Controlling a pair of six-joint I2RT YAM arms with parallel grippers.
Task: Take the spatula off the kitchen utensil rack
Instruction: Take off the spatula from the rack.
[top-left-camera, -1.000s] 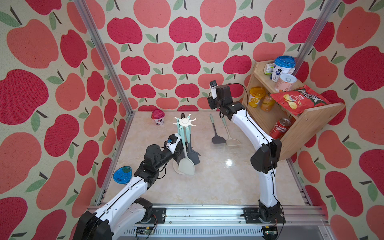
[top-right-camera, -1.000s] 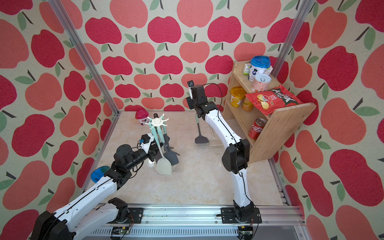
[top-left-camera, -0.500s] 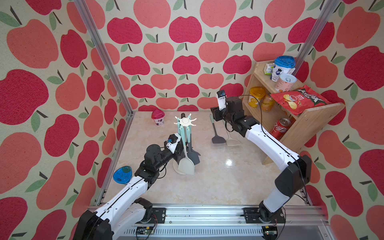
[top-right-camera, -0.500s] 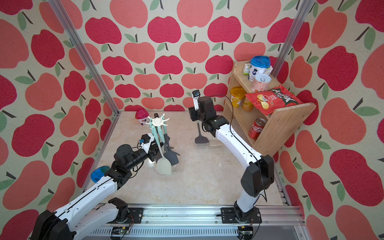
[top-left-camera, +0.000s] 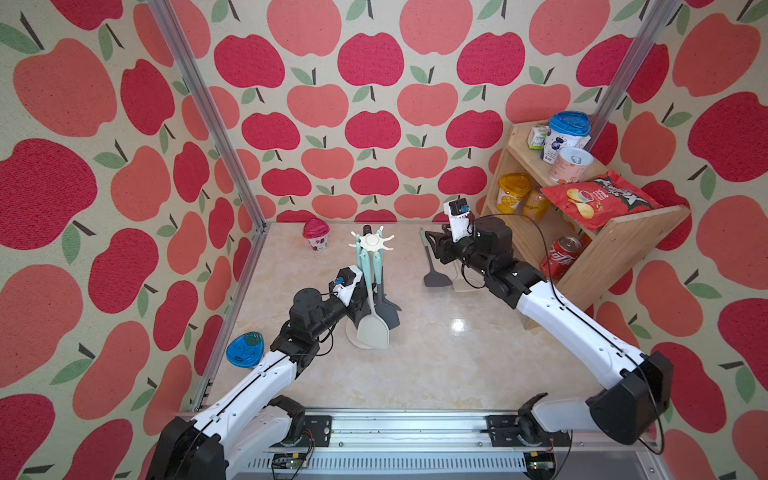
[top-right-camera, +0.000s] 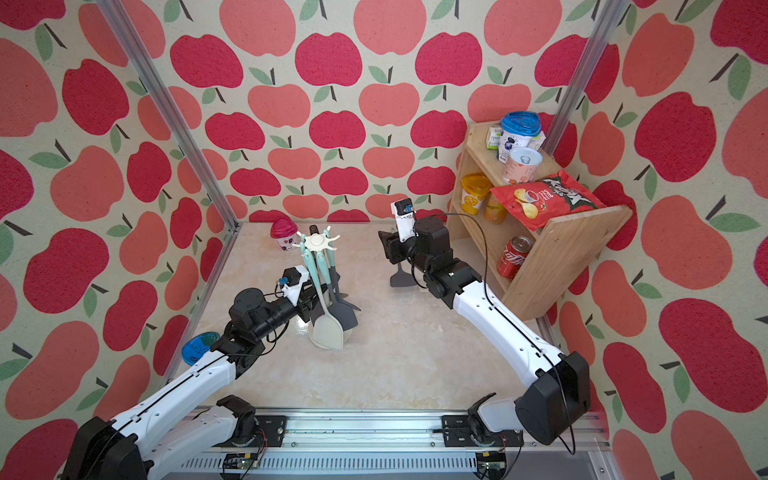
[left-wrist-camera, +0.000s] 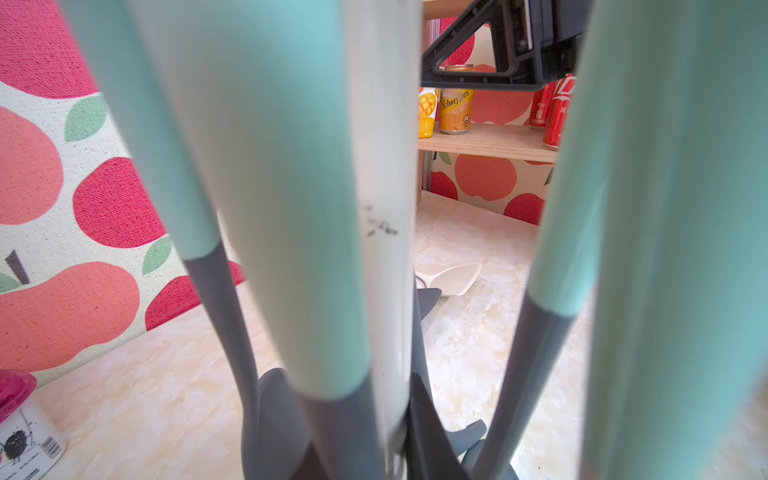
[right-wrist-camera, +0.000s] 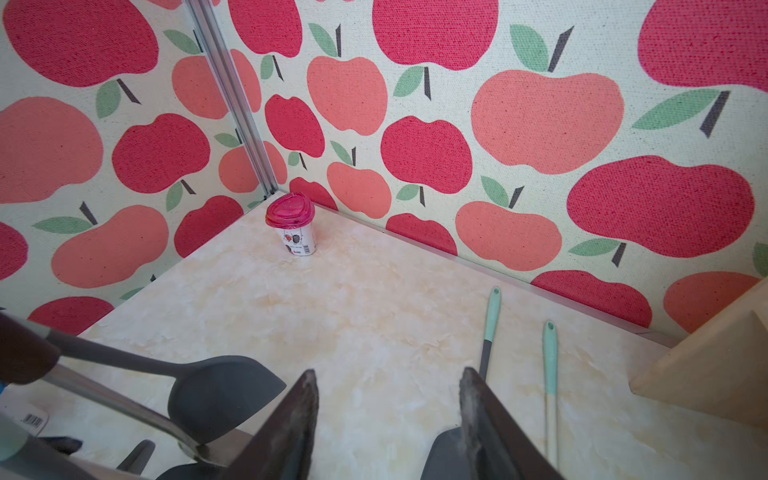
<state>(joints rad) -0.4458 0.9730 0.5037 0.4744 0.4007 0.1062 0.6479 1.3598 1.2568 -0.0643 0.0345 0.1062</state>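
Standing at the centre of both top views, the rack (top-left-camera: 371, 242) is upright on the worktop (top-left-camera: 415, 374), with teal-handled utensils hanging from its star top. A cream spatula (top-left-camera: 372, 330) hangs at the front, its blade low over the base. Grey spatulas (top-left-camera: 390, 311) hang just behind it to the right.

The left tool (top-left-camera: 358, 306) reaches in from the lower left and holds, about halfway up, the pole (left-wrist-camera: 386, 166), which fills the middle of the left wrist view between the handles. Its fingers are closed on the pole, behind the hanging utensils.

The right tool (top-left-camera: 432, 248) hovers right of the rack, well apart from it. In the right wrist view its fingers (right-wrist-camera: 299, 415) stand apart with nothing between them.

Below it on the worktop lie a loose grey spatula (top-left-camera: 436, 277) and, just beside it, a loose cream spatula (top-left-camera: 460, 286), near the wooden shelf (top-left-camera: 623, 245) at the right. A pink-lidded cup (top-left-camera: 316, 237) stands in the back left corner.
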